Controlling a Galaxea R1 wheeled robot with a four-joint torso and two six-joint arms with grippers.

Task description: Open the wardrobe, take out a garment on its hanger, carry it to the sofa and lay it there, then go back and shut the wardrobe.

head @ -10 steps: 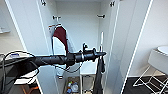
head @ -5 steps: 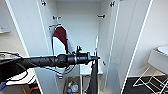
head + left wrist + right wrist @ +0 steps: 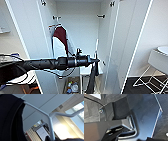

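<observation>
The wardrobe (image 3: 80,27) stands open in front of me, white inside, with both doors swung wide. My left arm reaches in from the left at mid height. Its left gripper (image 3: 96,60) is shut on the hanger, and the black garment (image 3: 91,79) hangs straight down from it in front of the wardrobe's opening. The left wrist view shows the pale hanger (image 3: 50,123) close up, with the black garment (image 3: 11,120) draped beside it.
A maroon jacket with white sleeves (image 3: 60,38) hangs from a hook on the wardrobe's left inner wall. Small items (image 3: 71,87) lie on the wardrobe floor. A white chair (image 3: 157,61) stands at the right on dark flooring.
My left arm has sunk a little and drawn slightly back, carrying the hanger and black garment with it. The maroon jacket has stayed in place.
</observation>
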